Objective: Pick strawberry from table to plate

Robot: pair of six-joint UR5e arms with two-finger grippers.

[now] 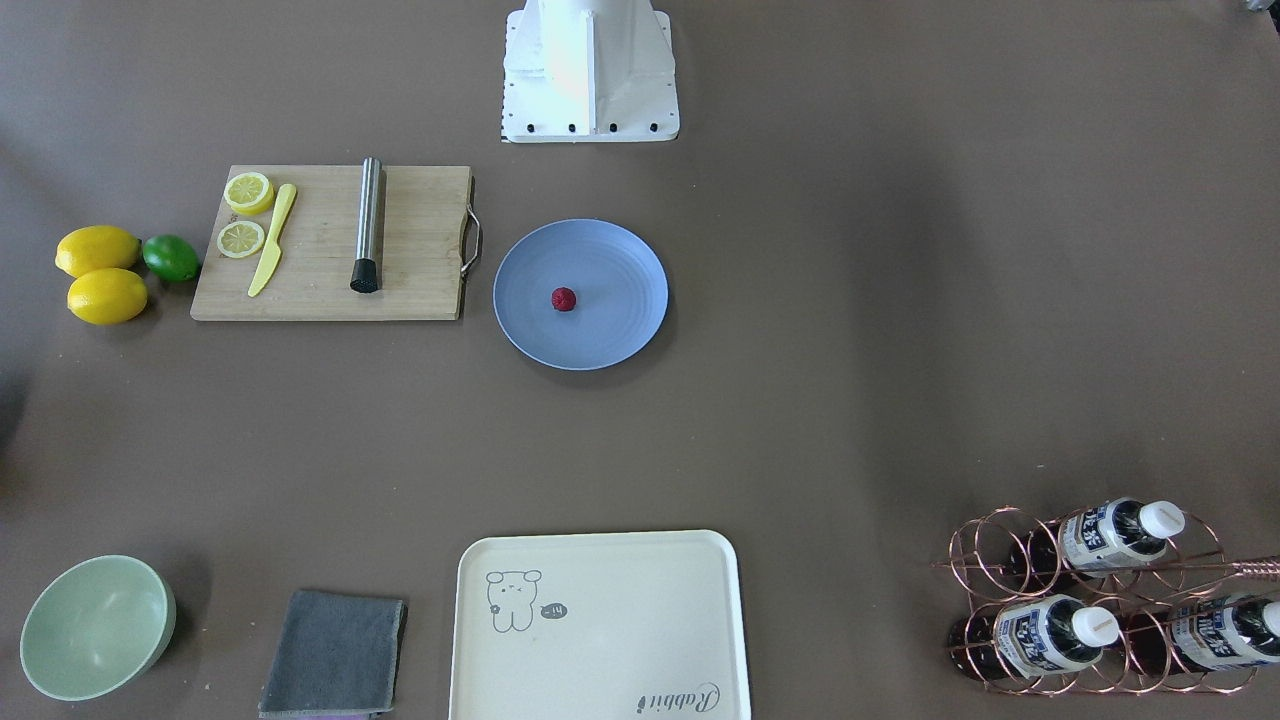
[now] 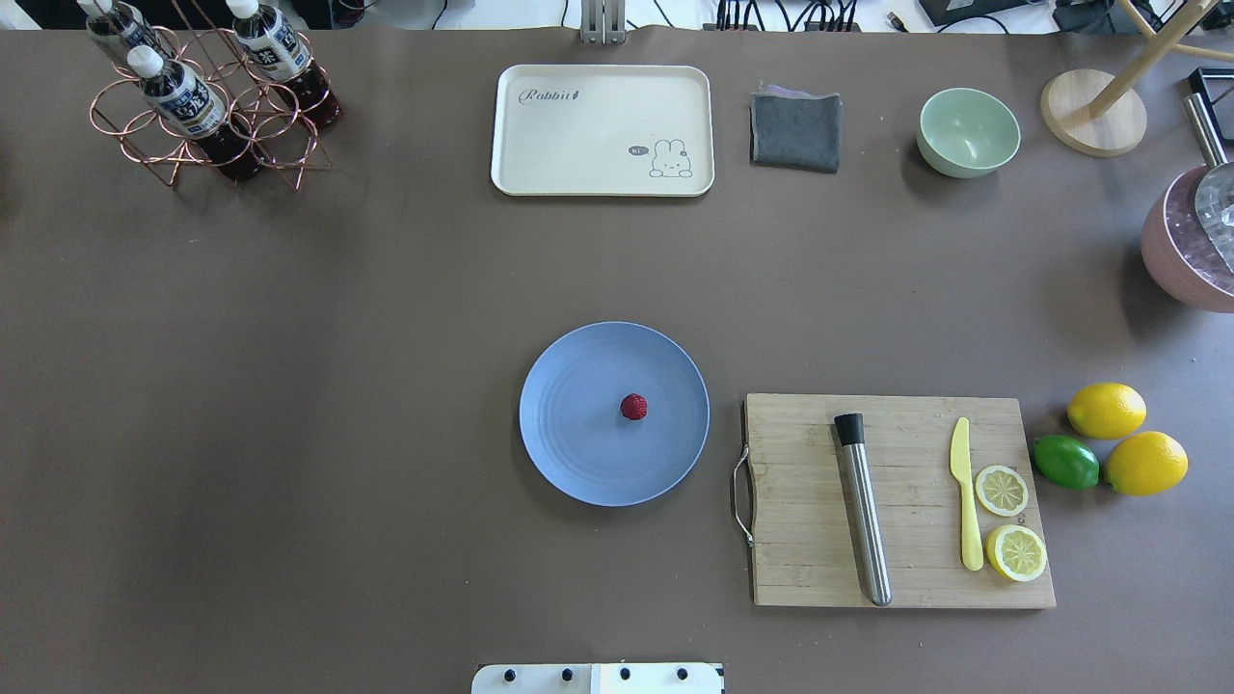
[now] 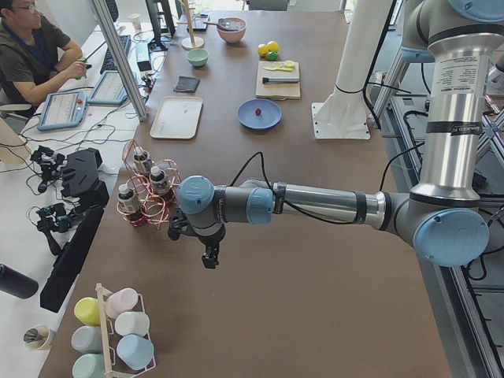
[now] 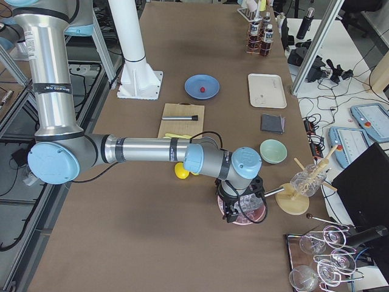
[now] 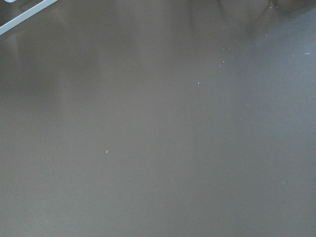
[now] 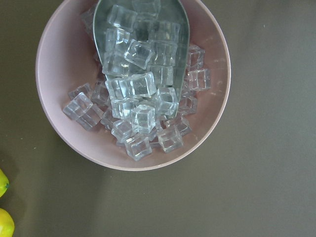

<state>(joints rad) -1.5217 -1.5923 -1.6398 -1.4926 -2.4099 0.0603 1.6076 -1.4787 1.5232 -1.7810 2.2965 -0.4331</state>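
Note:
The small dark red strawberry (image 1: 564,299) lies near the middle of the round blue plate (image 1: 620,330) on the grey-brown table (image 1: 850,350); the overhead view shows the strawberry (image 2: 633,407) on the plate (image 2: 578,453) too. My left gripper (image 3: 209,258) hangs over bare table beside the bottle rack, far from the plate. My right gripper (image 4: 233,214) hovers above a pink bowl (image 6: 49,64) of ice cubes at the table's other end. Both grippers show only in the side views, so I cannot tell whether they are open or shut.
A wooden cutting board (image 2: 906,569) with a steel muddler, a yellow knife and lemon slices lies beside the plate. Two lemons (image 2: 1107,410) and a lime sit past it. A cream tray (image 2: 603,130), grey cloth (image 2: 796,131), green bowl (image 2: 968,132) and copper bottle rack (image 2: 207,106) line the far edge.

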